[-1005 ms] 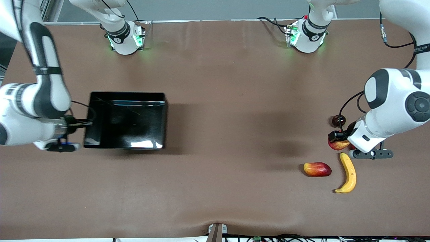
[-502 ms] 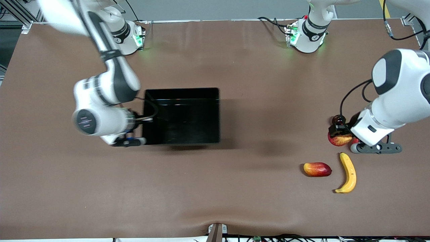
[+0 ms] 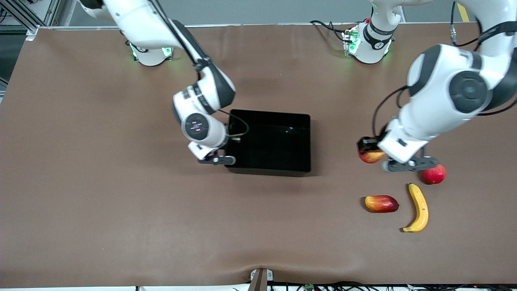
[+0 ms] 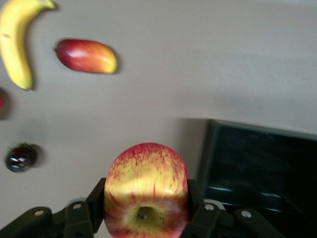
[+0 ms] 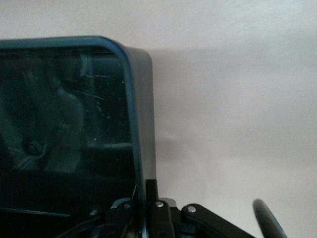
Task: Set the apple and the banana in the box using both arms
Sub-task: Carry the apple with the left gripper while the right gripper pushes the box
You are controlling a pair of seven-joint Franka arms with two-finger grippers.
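Note:
My left gripper [image 3: 368, 150] is shut on the apple [image 3: 370, 156], red with yellow streaks, and holds it above the table between the box and the other fruits; in the left wrist view the apple [image 4: 146, 188] sits between the jaws. The banana [image 3: 419, 207] lies on the table near the left arm's end, also in the left wrist view [image 4: 15, 39]. My right gripper [image 3: 232, 139] is shut on the wall of the black box [image 3: 301, 121] at the table's middle; the right wrist view shows the fingers [image 5: 151, 198] clamping the rim [image 5: 130, 99].
An evenly red round fruit [image 3: 434, 174] lies beside the banana's upper tip. An elongated red-yellow fruit [image 3: 381, 203] lies beside the banana, toward the box. A small dark fruit [image 4: 21, 157] shows in the left wrist view.
My right gripper carried the box from the right arm's end to the table's middle. My left gripper lifted the apple and carried it toward the box, uncovering the red round fruit.

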